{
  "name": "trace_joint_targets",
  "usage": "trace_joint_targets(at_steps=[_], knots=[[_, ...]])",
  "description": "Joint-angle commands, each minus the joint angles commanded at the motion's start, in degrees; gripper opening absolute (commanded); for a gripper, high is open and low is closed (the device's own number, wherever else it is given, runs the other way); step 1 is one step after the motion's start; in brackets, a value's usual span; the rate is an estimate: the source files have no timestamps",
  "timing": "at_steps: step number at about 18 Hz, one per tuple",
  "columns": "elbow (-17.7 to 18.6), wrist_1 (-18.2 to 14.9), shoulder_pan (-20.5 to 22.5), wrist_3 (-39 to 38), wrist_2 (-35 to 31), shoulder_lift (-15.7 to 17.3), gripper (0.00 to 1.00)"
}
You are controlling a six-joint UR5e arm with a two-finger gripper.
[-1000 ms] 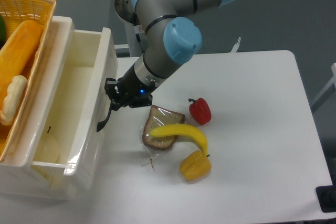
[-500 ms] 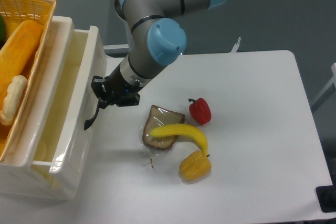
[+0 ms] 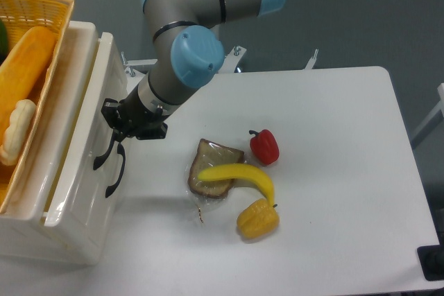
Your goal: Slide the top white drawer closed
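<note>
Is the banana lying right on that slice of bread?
Touching. The one camera view shows the banana draped across the lower edge of the bread, overlapping it with no gap visible.

I see even, bright overhead light, soft shadows under the banana (image 3: 239,173), and a sharp picture throughout.

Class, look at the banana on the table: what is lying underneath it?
Under the banana lies a slice of brown bread in clear wrap; the banana's curve crosses its lower edge. The banana's right end meets a yellow pepper. The part of the bread beneath the banana is hidden.
</note>
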State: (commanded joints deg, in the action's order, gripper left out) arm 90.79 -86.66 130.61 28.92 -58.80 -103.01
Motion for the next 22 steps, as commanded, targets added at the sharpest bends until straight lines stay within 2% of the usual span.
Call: trace_joint_targets(at_steps=[7,9,11,12,14,15,17,20,22], knots=[[0.0,0.17,0.43,0.0,-0.17,-0.18,0.0],[-0.09,0.26,1.22,0.17,-0.44,-0.26,0.0],[-0.18,0.35,3.85,0.44,-0.53,-0.09,0.02],[-0.44,0.44,5.17,0.53,-0.61,0.0,0.06],[-1.23,0.53,7.72,0.61,-0.7,0.0,0.23],[-1.41,0.61,9.12,0.7,-0.96,0.0,0.27],[-2.11,0.79,10.97,1.66,-4.2,-0.09,0.38],[-2.64,0.79,14.4,4.91,-8.16,-0.26,0.43],[-2.64,1.92,17.12,6.15,-9.14,-0.35,0.46]])
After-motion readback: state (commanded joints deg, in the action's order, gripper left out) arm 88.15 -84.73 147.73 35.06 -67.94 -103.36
